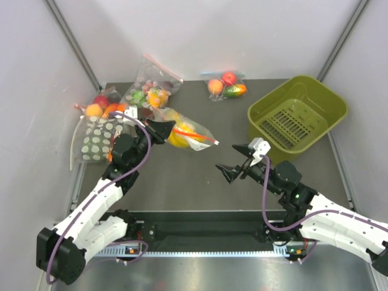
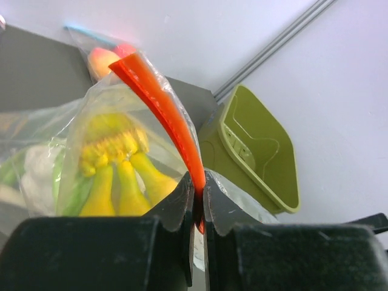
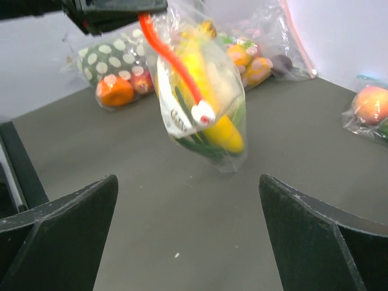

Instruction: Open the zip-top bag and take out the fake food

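The zip-top bag (image 1: 189, 134) hangs by its red-orange zip strip (image 2: 162, 102) from my left gripper (image 2: 197, 189), which is shut on the strip's near end. Inside the clear plastic I see the fake food: yellow bananas (image 2: 118, 176) and a pale green-and-white leafy head (image 2: 37, 173). In the right wrist view the bag (image 3: 203, 91) dangles from the left gripper (image 3: 115, 15), its bottom well above the table. My right gripper (image 1: 229, 160) is open and empty, to the bag's right and apart from it. In its own view the right gripper (image 3: 188, 200) faces the bag.
An olive-green bin (image 1: 297, 115) stands at the back right. At the back left lie a white-dotted bag (image 1: 100, 136) and a clear bag of small multicolour pieces (image 1: 151, 91). A small bag with a peach and a red apple (image 1: 226, 85) sits at the back middle.
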`<state>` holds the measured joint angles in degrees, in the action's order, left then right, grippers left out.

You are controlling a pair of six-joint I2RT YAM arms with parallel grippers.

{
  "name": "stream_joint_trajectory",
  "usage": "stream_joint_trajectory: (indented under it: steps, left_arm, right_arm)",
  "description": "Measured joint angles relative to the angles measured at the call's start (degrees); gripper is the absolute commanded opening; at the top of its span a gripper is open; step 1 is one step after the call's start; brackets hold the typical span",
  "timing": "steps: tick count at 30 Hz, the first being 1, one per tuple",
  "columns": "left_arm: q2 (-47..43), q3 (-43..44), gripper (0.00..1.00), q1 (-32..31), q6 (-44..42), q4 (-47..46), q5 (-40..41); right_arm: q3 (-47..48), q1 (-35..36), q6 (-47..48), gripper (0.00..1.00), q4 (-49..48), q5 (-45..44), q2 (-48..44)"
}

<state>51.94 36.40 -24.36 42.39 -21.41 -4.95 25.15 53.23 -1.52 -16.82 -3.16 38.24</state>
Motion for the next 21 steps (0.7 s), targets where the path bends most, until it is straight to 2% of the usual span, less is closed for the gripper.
stream_joint_trajectory:
  steps: [9,21]
  left_arm:
    - [-2.82,-6.47,0.0,0.02,8.55,-1.62,-3.13]
    - [-6.49,-6.91,0.0,0.02,14.05,-3.06,-4.39]
  right_arm:
    - [-6.32,0.02,-2.67,1.0,-15.37,1.36,4.61]
    - [-9.53,1.16,-3.69,1.0,-31.17,3.06,14.25]
